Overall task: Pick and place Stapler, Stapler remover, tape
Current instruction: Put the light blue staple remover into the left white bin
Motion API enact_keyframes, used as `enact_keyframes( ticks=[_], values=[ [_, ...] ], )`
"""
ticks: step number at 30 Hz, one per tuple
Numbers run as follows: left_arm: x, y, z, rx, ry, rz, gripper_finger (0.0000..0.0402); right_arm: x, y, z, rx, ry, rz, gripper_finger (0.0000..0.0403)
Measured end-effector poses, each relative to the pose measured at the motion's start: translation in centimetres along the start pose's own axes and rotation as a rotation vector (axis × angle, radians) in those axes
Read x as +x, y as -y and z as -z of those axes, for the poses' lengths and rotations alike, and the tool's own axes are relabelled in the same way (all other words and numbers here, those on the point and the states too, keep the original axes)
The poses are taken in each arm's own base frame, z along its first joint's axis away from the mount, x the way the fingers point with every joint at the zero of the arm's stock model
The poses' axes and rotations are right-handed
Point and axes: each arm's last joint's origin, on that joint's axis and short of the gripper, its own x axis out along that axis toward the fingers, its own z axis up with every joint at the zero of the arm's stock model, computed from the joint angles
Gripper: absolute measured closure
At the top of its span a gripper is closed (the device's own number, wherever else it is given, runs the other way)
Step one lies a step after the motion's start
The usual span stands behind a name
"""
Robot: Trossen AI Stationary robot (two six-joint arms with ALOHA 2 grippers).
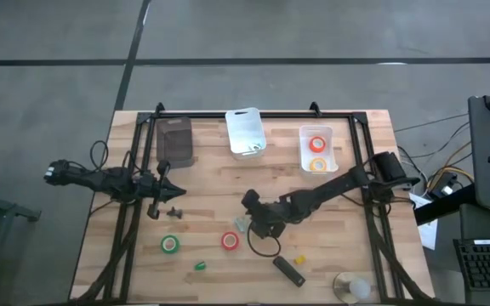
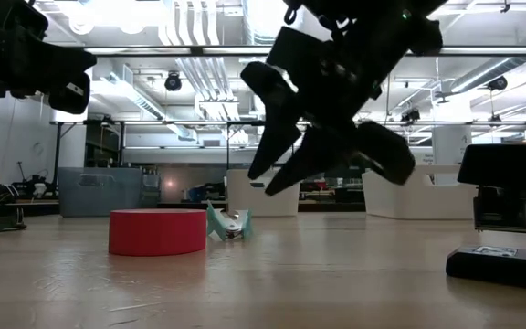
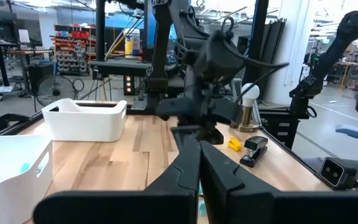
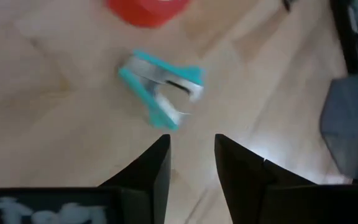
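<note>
The teal stapler remover (image 4: 163, 87) lies on the wood just ahead of my right gripper (image 4: 191, 155), which hangs open above it, slanting down, with nothing between the fingers. In the high view the stapler remover (image 1: 242, 224) sits beside my right gripper (image 1: 252, 212). A red tape roll (image 1: 230, 241) lies flat next to it, and a green tape roll (image 1: 170, 244) farther left. The black stapler (image 1: 288, 270) lies near the front edge. My left gripper (image 3: 197, 180) waits shut at the table's left side.
Along the far edge stand a dark bin (image 1: 175, 140), a white bin (image 1: 245, 132) and a white bin (image 1: 330, 136) holding a red-orange and a yellow-orange tape roll. A small yellow item (image 1: 299, 257) and a small green one (image 1: 200, 265) lie near the front.
</note>
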Motion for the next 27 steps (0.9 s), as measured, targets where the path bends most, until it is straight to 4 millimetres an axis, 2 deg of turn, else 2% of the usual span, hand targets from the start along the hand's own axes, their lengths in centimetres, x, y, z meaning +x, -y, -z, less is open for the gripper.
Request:
enact_keyframes(
  ticks=[8,12,27],
  values=[
    [0.0,0.0,0.0,0.000,0.000,0.000,0.0392,1.9,-2.0,-1.1,-0.138,-0.027,0.001,0.0297],
    [0.0,0.0,0.0,0.000,0.000,0.000,0.0392,2.2,-1.7,-1.7,-0.171,-0.043,0.038,0.0304],
    [0.0,0.0,0.0,0.000,0.000,0.000,0.0392,2.2,-1.6,-1.4,-0.161,-0.079,0.040,0.0351]
  ],
)
